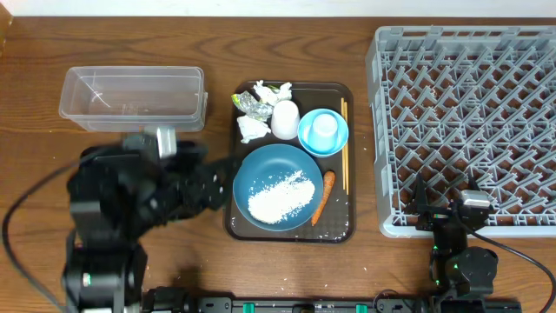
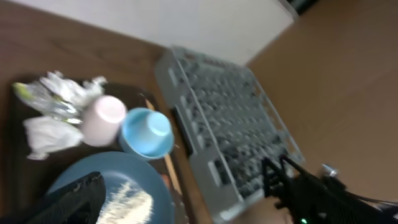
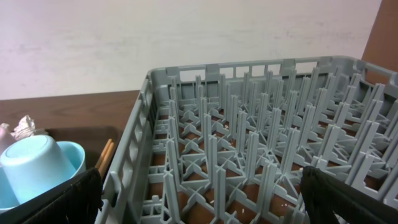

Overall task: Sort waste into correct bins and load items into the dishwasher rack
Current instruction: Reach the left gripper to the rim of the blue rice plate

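Left gripper [image 1: 215, 187] and right gripper [image 1: 430, 209] are recorded as released, empty. Dark-blue dish [image 1: 261, 167], loaded with rice [image 1: 280, 196], sits on brown tray [image 1: 339, 222]. Rice could be scattered if the dish is tilted.

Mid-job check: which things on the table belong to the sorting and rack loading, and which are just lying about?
Job things: tissues, wrapper, rice, carrot piece, dark-blue dish, light-blue bowl, light-blue cup inside it, white cup, chopsticks, clear tub, grey rack.

Just there: brown serving tray under the dishes, wooden table.
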